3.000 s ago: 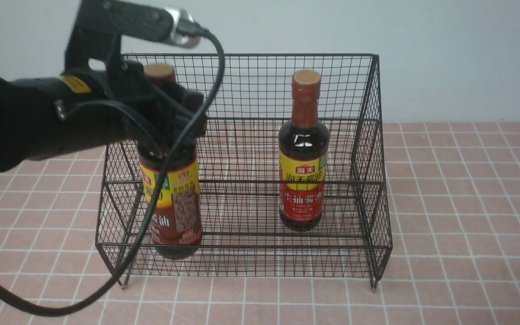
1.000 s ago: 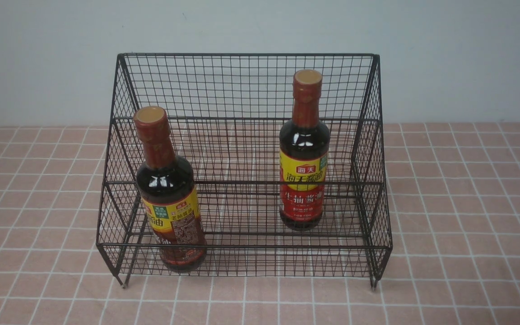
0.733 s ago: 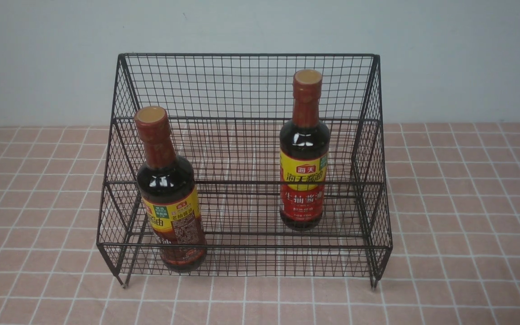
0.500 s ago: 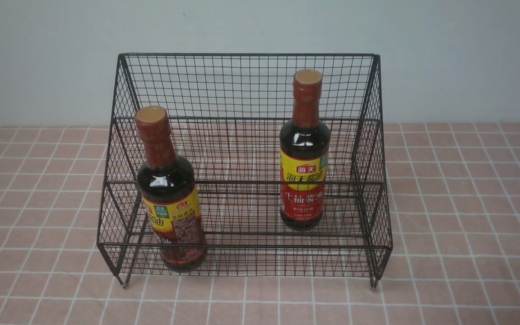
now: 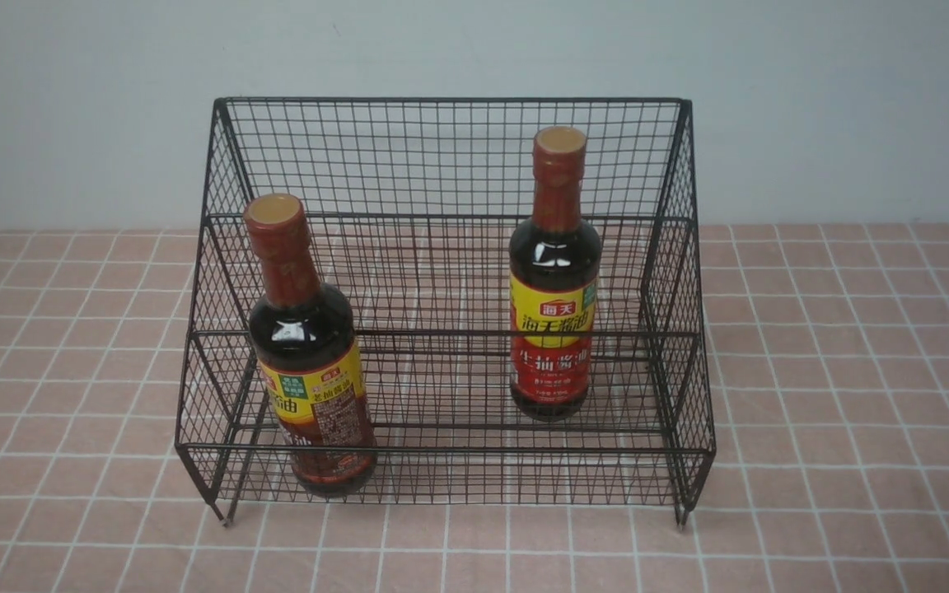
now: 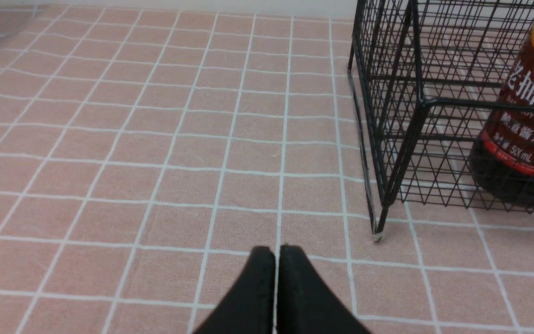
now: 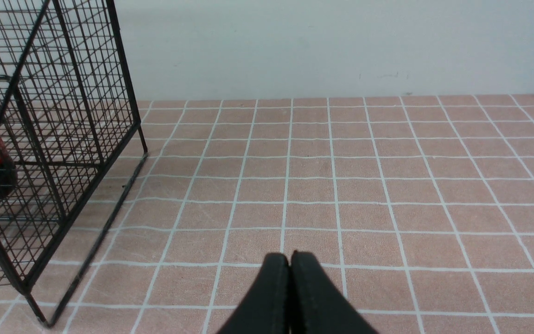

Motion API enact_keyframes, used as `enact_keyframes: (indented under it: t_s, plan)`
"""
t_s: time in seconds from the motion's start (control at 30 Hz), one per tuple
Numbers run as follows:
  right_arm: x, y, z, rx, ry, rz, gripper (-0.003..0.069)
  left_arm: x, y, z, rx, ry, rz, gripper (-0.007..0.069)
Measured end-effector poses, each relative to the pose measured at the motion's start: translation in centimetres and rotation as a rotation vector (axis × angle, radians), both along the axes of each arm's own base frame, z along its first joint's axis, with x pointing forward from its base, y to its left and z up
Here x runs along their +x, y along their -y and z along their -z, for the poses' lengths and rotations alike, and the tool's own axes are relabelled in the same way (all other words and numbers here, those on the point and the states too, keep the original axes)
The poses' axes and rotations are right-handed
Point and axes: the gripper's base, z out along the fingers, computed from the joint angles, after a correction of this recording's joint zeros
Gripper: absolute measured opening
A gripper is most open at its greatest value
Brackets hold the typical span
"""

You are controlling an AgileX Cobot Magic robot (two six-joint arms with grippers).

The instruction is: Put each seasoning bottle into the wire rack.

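Observation:
The black wire rack [image 5: 441, 218] stands in the middle of the tiled table. The brown-label seasoning bottle [image 5: 310, 371] stands in its front left tier, leaning slightly left. The red-label seasoning bottle [image 5: 553, 305] stands upright on the middle tier at the right. Neither gripper shows in the front view. My left gripper [image 6: 275, 253] is shut and empty over the table, off the rack's left front leg [image 6: 378, 234], with the brown-label bottle [image 6: 522, 139] inside the mesh. My right gripper [image 7: 290, 259] is shut and empty, beside the rack's right side [image 7: 63, 139].
The pink tiled tablecloth [image 5: 853, 371] spreads on both sides of the rack. A pale wall [image 5: 812, 99] stands close behind the rack.
Three seconds ago my left gripper held the brown-label bottle in the rack. It has let go and left the front view; the bottle now stands lower in the front tier. Nothing in the rack moved in the last second.

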Motion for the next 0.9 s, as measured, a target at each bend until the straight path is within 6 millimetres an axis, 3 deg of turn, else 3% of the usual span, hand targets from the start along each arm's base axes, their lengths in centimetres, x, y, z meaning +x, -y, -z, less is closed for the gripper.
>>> enact_keyframes:
  t_s: [0.33,0.9]
  plan:
    - [0.0,0.0,0.0,0.021,0.0,0.004,-0.0013,0.03,0.38,-0.02,0.102,0.012,0.101,-0.0007]
    - [0.0,0.0,0.0,0.019,0.0,0.004,-0.0013,0.02,0.51,-0.03,0.102,0.013,0.122,-0.0007]
